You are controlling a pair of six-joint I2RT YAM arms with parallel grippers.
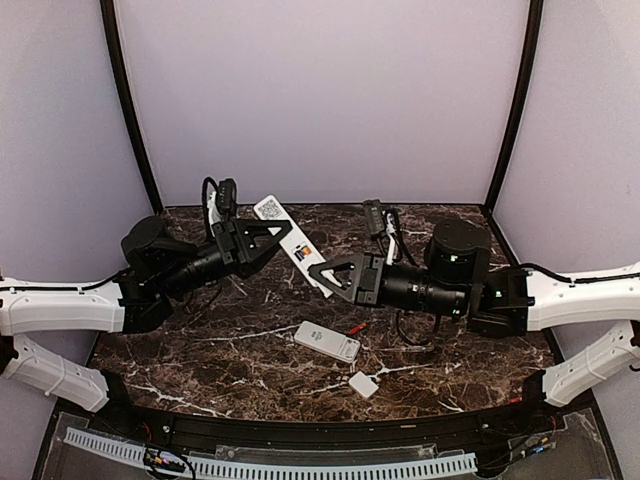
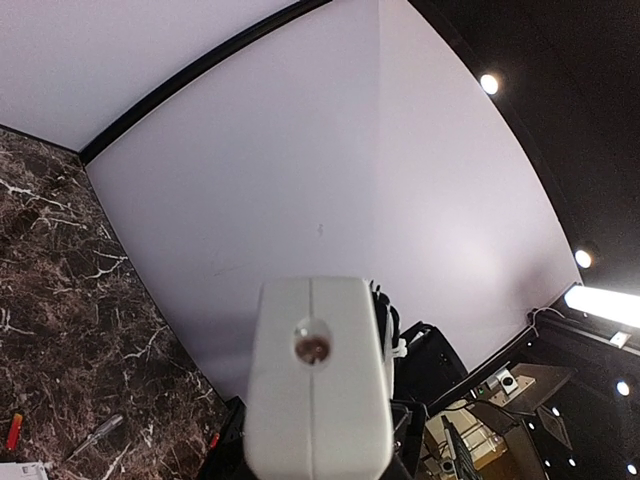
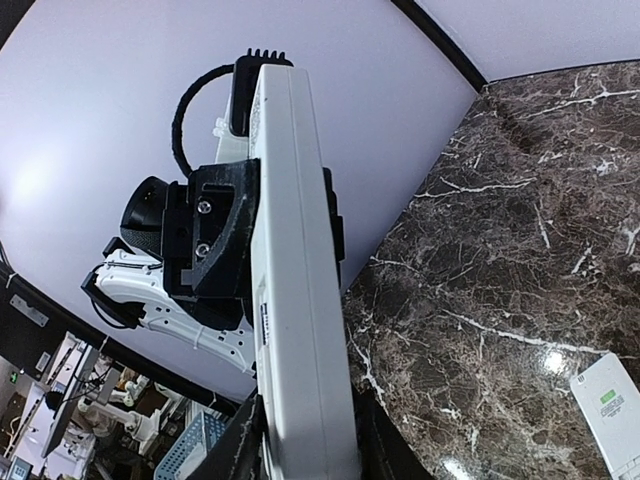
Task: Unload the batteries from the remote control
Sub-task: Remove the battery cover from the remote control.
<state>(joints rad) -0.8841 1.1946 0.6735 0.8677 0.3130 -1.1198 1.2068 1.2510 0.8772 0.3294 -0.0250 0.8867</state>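
Lying loose on the marble table (image 1: 200,350): red battery (image 1: 357,328) just beside the second remote (image 1: 327,341), greyish screwdriver (image 2: 97,435) near that; small white cover (image 1: 363,384) closer to the arm bases; held above the table between the two arms, tilted: white remote (image 1: 300,248); left gripper (image 1: 282,233) clenched on its far end; right gripper (image 1: 320,273) at its near end, fingers (image 3: 248,445) flanking it, grasp impossible to tell.

Pale lilac walls (image 1: 320,100), dark marble table (image 1: 200,350)
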